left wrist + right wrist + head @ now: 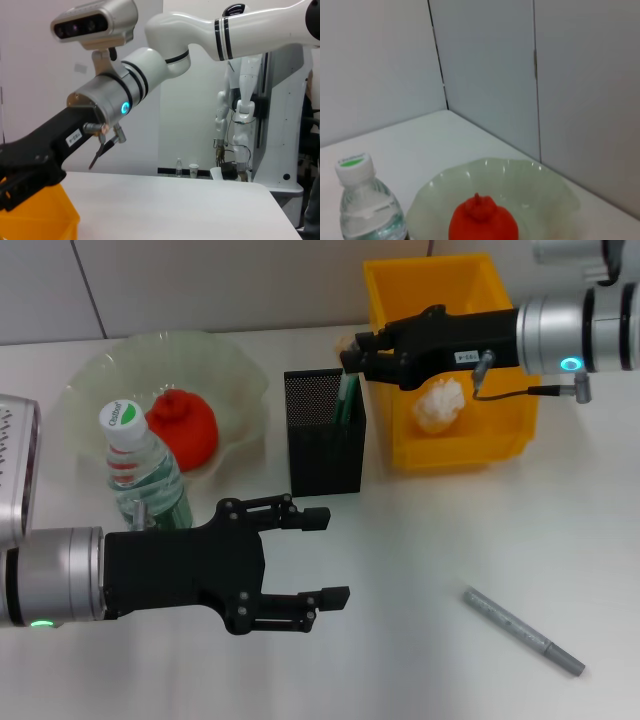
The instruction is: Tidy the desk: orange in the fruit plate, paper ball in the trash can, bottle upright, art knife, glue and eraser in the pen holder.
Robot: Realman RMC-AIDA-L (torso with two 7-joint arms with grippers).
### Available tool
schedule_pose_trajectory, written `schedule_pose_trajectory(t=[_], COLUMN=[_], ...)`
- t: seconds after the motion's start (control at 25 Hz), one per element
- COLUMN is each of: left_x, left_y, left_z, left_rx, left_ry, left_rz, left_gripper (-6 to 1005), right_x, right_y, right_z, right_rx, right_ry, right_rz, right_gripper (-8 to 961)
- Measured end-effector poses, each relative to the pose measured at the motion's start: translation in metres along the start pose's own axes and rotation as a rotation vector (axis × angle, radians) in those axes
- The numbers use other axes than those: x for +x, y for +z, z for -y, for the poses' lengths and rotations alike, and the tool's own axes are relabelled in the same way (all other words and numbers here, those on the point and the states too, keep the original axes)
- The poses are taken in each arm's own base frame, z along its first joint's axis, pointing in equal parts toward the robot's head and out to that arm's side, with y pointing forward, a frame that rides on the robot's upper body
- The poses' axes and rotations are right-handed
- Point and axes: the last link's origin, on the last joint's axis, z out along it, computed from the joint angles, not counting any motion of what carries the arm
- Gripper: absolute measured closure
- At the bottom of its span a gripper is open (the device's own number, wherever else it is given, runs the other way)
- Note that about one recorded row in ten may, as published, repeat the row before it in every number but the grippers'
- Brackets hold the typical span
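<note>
Right pincer, upper centre of the head view, is directly above the pen holder; its fingers are nearly together around a small item. Left pincer, lower centre, is spread apart and empty. Orange lies in fruit plate. Bottle stands upright. Paper ball lies in trash can. Art knife lies on tabletop, lower right.

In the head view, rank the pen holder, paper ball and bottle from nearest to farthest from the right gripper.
From the right gripper:
1. Pen holder, right below its tip.
2. Paper ball, in the yellow bin, under the arm.
3. Bottle, upright, far left.
</note>
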Motion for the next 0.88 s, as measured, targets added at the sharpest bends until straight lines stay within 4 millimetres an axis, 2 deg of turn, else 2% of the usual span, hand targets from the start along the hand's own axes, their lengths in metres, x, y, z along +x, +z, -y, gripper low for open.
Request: schedule_pose_trajectory(t=[0.68, 0.88], left_x=[0.0, 0.0], left_y=[0.003, 0.003], left_z=[0.001, 0.001], left_rx=[0.001, 0.002], left_ry=[0.0, 0.0], left_rz=[-0.001, 0.0], left_gripper=[214, 214], right_x=[0.002, 0.001], right_y=[0.032, 0.035], right_z=[-0.007, -0.008], right_rx=[-0.01, -0.008], right_ry=[-0.029, -0.038], right_rz=[-0.082, -0.087], right_gripper=[693, 693])
